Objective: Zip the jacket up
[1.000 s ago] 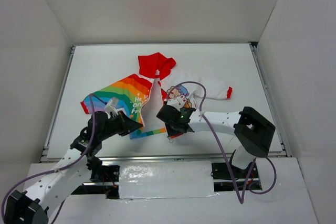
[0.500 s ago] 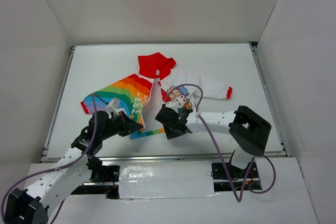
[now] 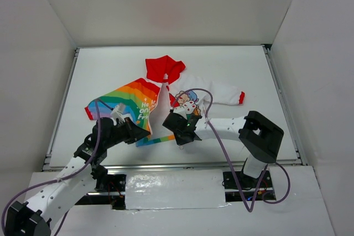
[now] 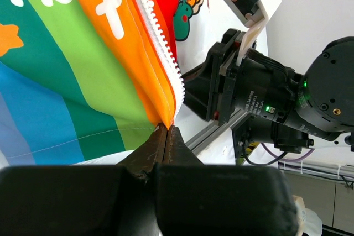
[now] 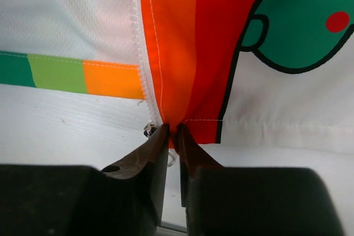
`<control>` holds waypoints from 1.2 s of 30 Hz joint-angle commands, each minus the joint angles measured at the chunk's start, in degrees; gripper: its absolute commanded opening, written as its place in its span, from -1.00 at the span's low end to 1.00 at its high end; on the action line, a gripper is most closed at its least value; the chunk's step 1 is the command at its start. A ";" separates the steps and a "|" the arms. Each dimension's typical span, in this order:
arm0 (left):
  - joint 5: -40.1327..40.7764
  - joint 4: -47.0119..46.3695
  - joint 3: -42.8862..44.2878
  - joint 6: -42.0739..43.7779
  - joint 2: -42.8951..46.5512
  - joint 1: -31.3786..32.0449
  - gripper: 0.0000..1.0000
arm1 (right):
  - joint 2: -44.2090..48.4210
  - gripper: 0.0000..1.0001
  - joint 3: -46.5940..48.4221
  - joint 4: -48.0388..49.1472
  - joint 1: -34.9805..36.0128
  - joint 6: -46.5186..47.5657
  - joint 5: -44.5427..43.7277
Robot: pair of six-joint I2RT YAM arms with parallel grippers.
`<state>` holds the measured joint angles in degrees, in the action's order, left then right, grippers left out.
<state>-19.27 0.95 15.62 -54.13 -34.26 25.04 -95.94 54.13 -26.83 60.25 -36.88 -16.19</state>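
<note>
Lying unzipped, the jacket [image 3: 166,95] sprawls mid-tabletop [image 3: 110,64], red hood toward the far edge; the left gripper [image 4: 167,128] is clamped on the rainbow half's bottom zipper corner, the right gripper [image 5: 172,128] pinching the hem beside the zipper teeth.

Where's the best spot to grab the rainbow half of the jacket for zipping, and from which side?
Pinch the bottom hem corner at the foot of the zipper teeth, coming from the near hem side. The teeth end there, so a hold likely keeps the row taut. The left claw is shut there.
</note>
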 commanded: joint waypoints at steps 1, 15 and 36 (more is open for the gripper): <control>0.19 -0.60 0.47 0.95 1.21 -0.25 -1.00 | -2.59 -0.69 -1.57 1.95 0.57 -0.82 2.30; -3.50 -14.82 -3.48 -2.73 -1.51 -0.25 -1.00 | 14.35 -1.00 -10.70 20.39 0.57 -6.70 7.14; -5.07 -53.75 -10.60 -6.34 -5.56 0.45 -1.00 | 31.95 -1.00 -32.57 67.22 -1.62 -8.74 15.21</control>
<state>-21.61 -41.12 5.74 -60.27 -40.05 25.06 -67.05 25.76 22.09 59.11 -48.86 -3.33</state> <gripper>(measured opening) 0.033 0.010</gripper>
